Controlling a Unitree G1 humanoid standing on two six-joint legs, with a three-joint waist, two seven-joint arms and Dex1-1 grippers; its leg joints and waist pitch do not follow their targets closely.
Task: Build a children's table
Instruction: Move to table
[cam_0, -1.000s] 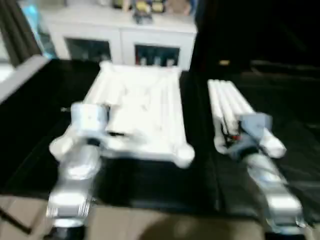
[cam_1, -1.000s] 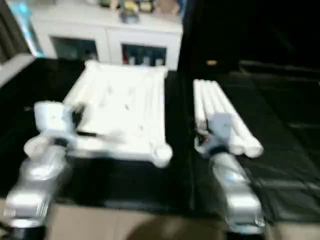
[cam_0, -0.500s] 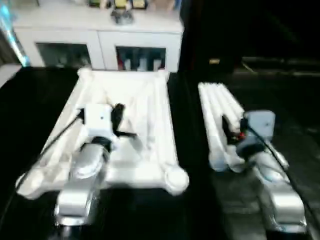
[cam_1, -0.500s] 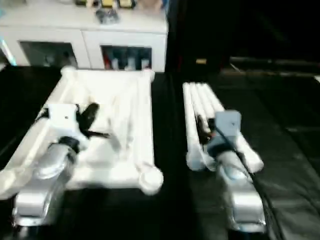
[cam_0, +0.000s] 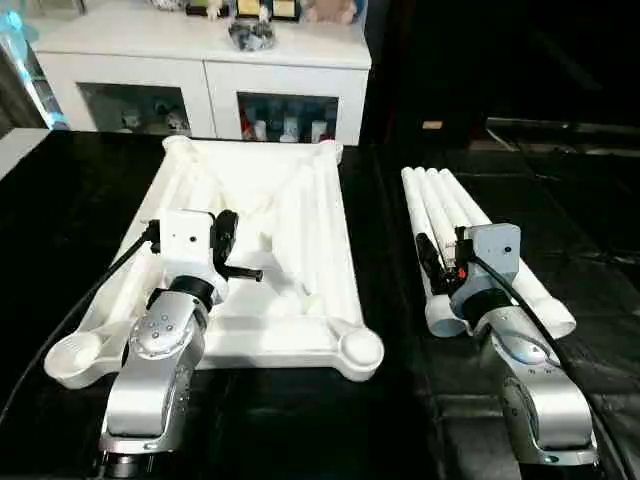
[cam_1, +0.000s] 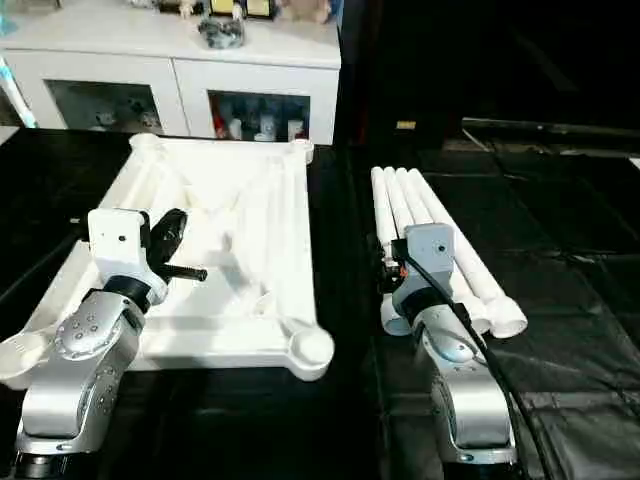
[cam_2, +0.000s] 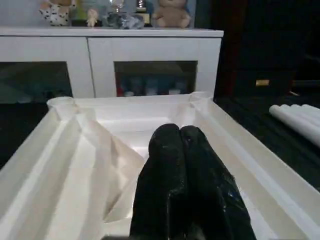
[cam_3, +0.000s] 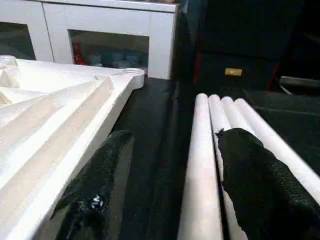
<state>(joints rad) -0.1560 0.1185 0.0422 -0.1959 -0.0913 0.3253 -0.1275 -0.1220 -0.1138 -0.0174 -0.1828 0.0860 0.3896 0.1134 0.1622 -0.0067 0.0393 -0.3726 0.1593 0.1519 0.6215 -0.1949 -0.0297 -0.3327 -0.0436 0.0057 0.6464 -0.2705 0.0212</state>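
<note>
The tabletop (cam_0: 290, 250) lay upside down on the black desk (cam_0: 60, 200), ribs up, with round sockets at its corners — the near right socket (cam_0: 360, 350) sat at the desk's front. To the right of it, apart from it across a strip of bare black, four legs (cam_0: 450, 225) lay side by side, touching one another and pointing away from the robot. The left tool (cam_2: 182, 137) hung over the tabletop's ribbed middle, its two black fingers pressed together and clenched on nothing. The right tool (cam_3: 175, 155) was over the near part of the legs with its fingers spread wide and released — one finger (cam_3: 100, 170) over the dark gap between tabletop and legs, the other (cam_3: 255, 175) above the legs; whether it touched them could not be told. Behind the desk stood a white cabinet (cam_0: 210, 60) with glass doors and small objects on top.
</note>
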